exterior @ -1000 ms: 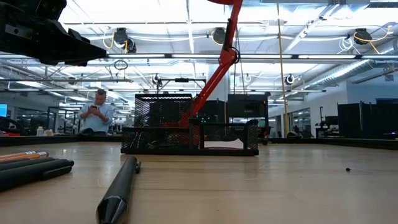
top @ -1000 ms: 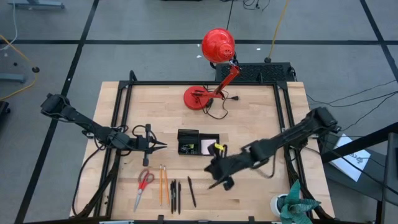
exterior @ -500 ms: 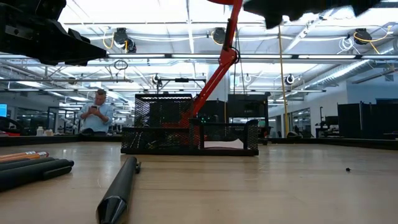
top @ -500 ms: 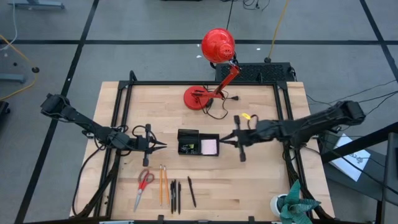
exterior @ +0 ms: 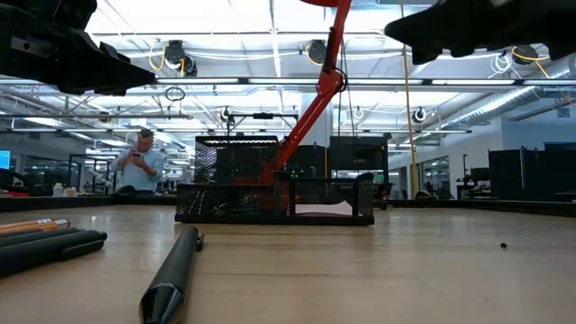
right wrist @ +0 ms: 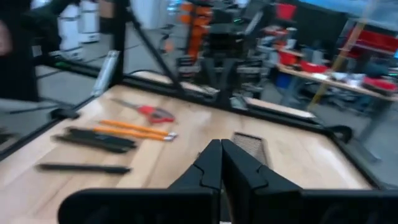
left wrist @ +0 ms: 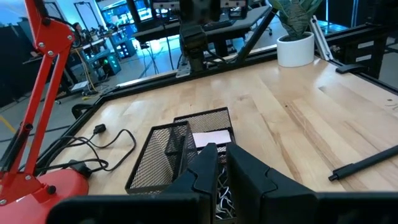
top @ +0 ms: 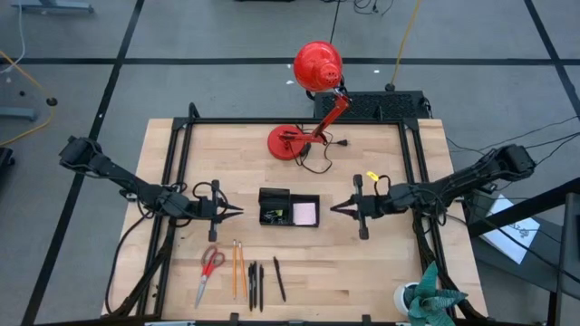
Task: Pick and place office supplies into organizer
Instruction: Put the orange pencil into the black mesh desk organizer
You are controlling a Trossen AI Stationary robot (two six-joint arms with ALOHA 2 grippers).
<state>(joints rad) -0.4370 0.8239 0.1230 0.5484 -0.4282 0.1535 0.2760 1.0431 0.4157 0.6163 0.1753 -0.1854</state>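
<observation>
Organizer, a small black wire-mesh desk tray (top: 288, 207), sits mid-table on the light wooden tabletop (top: 381, 263), holding a pink square sticky-note pad (top: 305, 213) in its low section. Left gripper (top: 237, 211) hovers just left of it, fingers nearly together and empty; right gripper (top: 333, 209) hovers just right, fingers fully closed and empty. Red-handled scissors (top: 209, 267), two orange pencils (top: 237, 269) and four black pens (top: 264, 281) lie near the table's front edge.

Overhead, table-level, two wrist views
</observation>
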